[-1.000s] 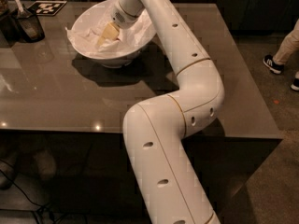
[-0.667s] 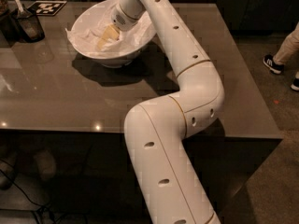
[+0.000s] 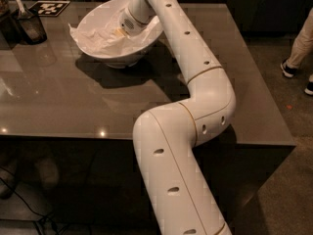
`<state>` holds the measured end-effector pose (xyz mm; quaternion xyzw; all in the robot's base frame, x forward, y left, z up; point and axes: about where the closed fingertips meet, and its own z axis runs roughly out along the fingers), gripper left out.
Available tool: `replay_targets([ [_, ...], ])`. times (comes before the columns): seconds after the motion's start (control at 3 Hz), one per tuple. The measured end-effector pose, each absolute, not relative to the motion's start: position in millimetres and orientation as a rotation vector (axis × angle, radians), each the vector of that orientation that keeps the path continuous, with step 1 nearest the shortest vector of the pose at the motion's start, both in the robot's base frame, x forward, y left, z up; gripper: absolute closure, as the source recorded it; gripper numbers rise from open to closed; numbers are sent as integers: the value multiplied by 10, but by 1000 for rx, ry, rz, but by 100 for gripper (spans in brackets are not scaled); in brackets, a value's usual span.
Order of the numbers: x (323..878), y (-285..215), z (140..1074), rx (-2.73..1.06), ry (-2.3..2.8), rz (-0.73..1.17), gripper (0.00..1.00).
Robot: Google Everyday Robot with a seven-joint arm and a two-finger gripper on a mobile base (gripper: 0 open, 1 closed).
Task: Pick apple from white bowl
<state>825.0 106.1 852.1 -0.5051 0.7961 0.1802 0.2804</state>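
The white bowl (image 3: 93, 18) stands at the back of the dark table, left of the middle, lined with crumpled white paper (image 3: 98, 37). My gripper (image 3: 120, 31) reaches down into the bowl from the right side, its tip low among the paper near the bowl's middle. My wrist and the paper cover most of it. The apple is hidden; no reddish-orange fruit shows anywhere in the bowl.
A small dark cup with a utensil (image 3: 30, 25) stands at the far left, next to a black-and-white marker tag (image 3: 49, 7). My arm crosses the table's right half and bends over its front edge (image 3: 73, 136). A person's feet (image 3: 292, 65) are on the floor at the right.
The gripper has sunk slightly deeper into the bowl's paper, so less of it shows. The bowl and the rest of the arm have barely moved.
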Motion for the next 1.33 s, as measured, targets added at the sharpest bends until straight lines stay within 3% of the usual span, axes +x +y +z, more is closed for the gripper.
replay_targets([
  [1.33,8251,1063,8524,-1354,2133,483,89],
])
